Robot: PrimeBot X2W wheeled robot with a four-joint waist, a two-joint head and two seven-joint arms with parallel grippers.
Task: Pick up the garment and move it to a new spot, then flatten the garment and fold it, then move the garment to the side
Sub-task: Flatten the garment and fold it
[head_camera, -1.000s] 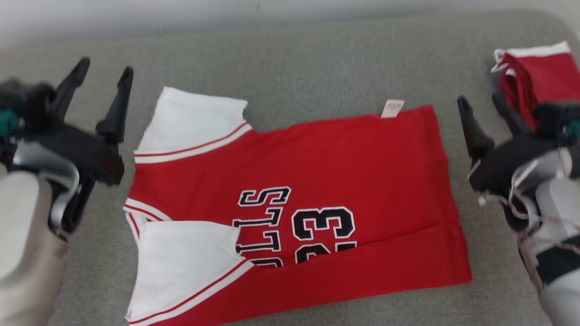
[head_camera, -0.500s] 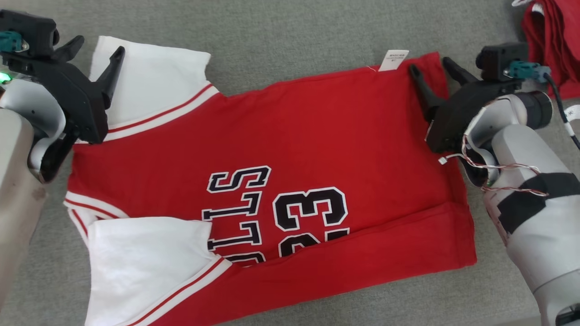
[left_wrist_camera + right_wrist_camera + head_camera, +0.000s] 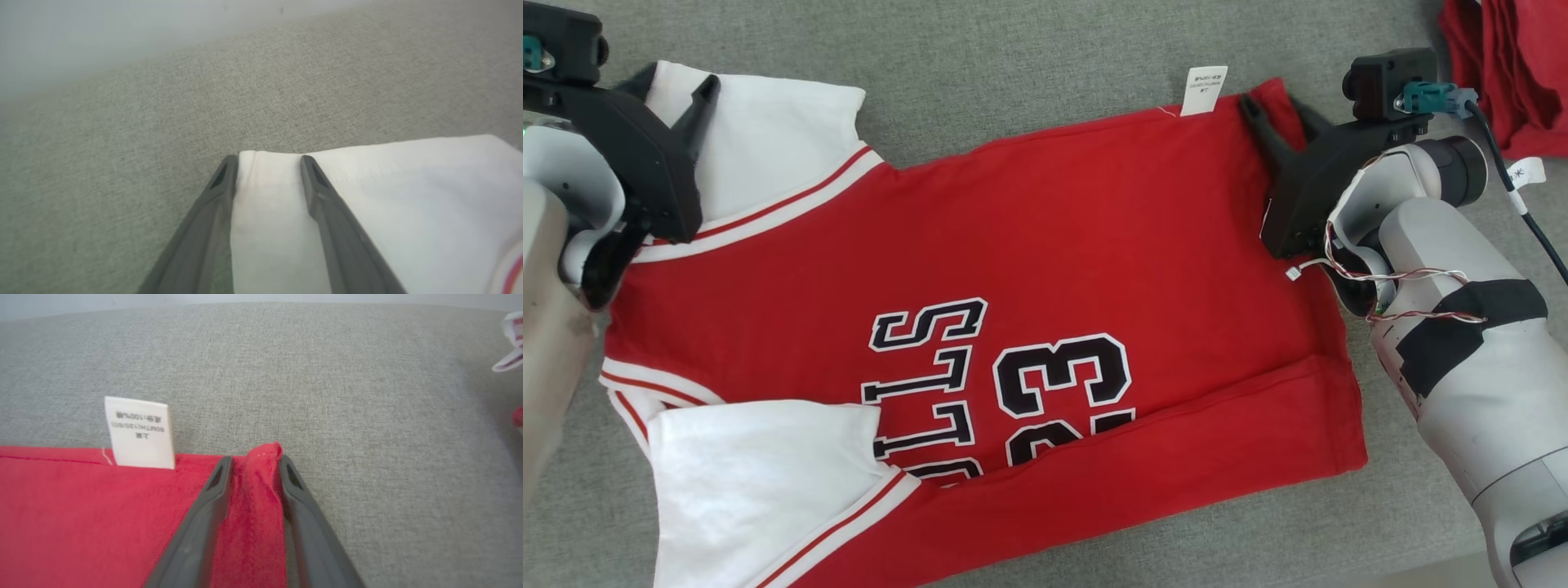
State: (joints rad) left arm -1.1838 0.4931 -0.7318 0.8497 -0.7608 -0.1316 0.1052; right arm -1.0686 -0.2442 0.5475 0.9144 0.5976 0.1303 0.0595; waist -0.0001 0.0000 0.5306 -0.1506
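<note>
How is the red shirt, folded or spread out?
Partly folded: the shirt has its near edge doubled over the black lettering; the rest lies flat.

The pale grey left arm (image 3: 543, 269) reaches in to the far left, its black two-fingered left gripper (image 3: 678, 82) (image 3: 267, 163) pointing far, fingers parted. The pale grey right arm (image 3: 1462, 367) angles in from the near right; its black two-fingered right gripper (image 3: 1272, 110) (image 3: 255, 461) pinches a bunched corner of the red cotton jersey (image 3: 1094, 245).

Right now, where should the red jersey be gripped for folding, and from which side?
Take the red jersey by its far corners, the white sleeve and the hem corner beside the care label, coming from the near side: it lies flat.
</note>
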